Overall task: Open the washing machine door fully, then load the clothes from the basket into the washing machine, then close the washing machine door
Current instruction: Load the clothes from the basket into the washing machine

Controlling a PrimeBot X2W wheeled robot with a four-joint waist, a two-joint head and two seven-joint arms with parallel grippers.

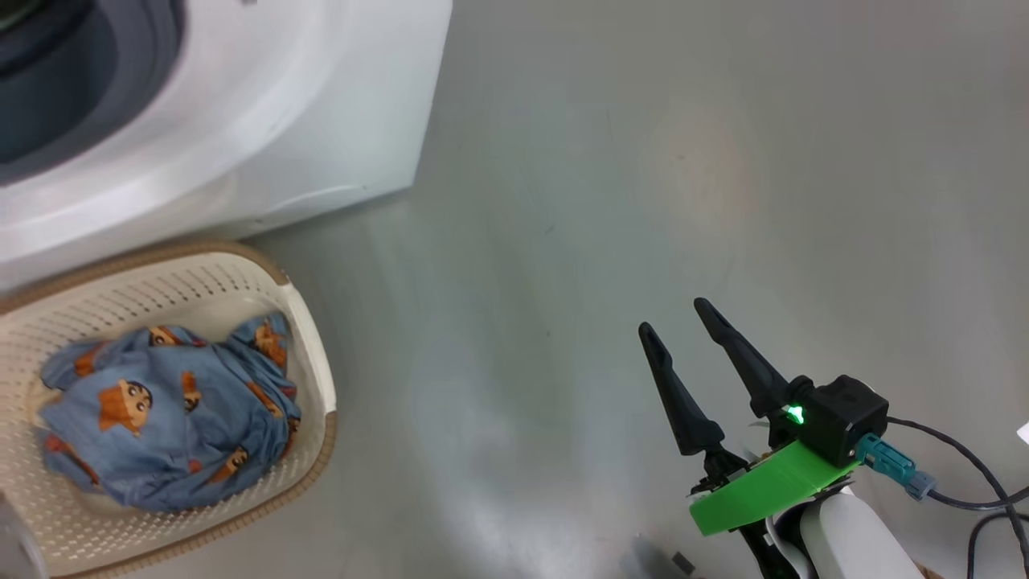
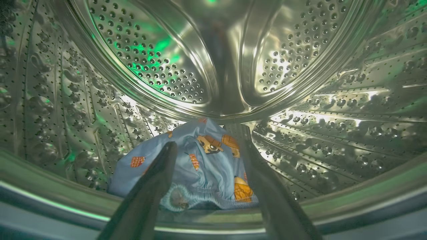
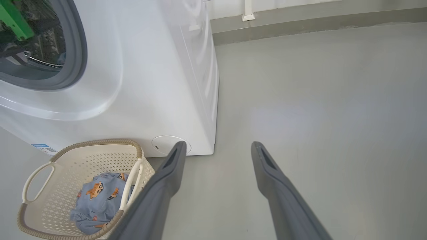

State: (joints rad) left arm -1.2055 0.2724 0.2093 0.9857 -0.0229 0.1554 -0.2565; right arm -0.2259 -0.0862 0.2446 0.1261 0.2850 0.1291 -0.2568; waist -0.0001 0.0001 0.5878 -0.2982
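The washer [image 1: 241, 121] stands on the floor [image 1: 643, 161] with the basket [image 1: 313, 346] just beside it holding bundled blue clothes [image 1: 161, 418], another blue garment [image 2: 206, 160] lies low in the drum [image 2: 333, 110] between the wide-spread left fingers [image 2: 156, 180], and the right fingers [image 1: 679, 402], also wide, hang empty above the floor.

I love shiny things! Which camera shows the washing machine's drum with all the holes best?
The left wrist view: it looks right inside the drum, holes all around. The right wrist view shows a sliver past the grey gasket; the head view catches the dark edge of the opening.
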